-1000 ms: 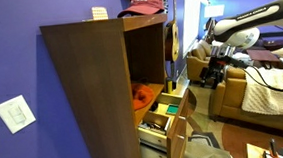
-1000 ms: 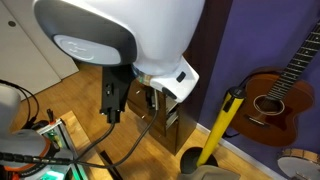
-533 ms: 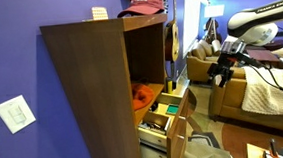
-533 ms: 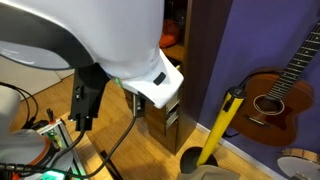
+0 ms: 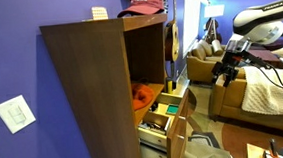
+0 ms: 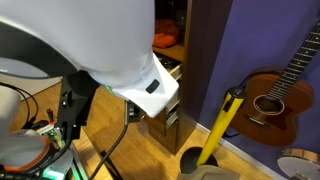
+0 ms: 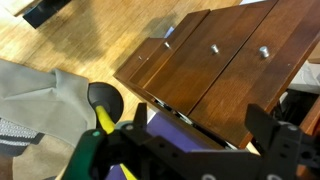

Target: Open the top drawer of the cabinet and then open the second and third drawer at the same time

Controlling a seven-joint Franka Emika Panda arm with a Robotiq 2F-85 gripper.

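Wide apart stand the fingers of the claw (image 7: 200,113) in the wrist view, nothing between them, and they and much of the claw's dark body show at the bottom edge. Left of them lies a grey cloth (image 7: 35,95), then a dark round base under a yellow stick (image 7: 105,118), partly hidden by the claw's body. Beyond the fingers, untouched, is the cabinet (image 7: 225,75) with small knobs (image 7: 213,47) on its drawer fronts. The right end is cut off, so I cannot tell which drawer is which.

In an exterior view a wall switch (image 5: 16,115) comes first, then the cabinet (image 5: 92,87) with a hat (image 5: 144,1) on top. Its lower drawers (image 5: 173,125) are pulled out, though I cannot count them. The claw (image 5: 224,71) hangs well apart at the right, too small to read.

In an exterior view the arm's white housing (image 6: 80,35) covers most of the cabinet (image 6: 165,112). A guitar (image 6: 275,95) is cut off at the right.
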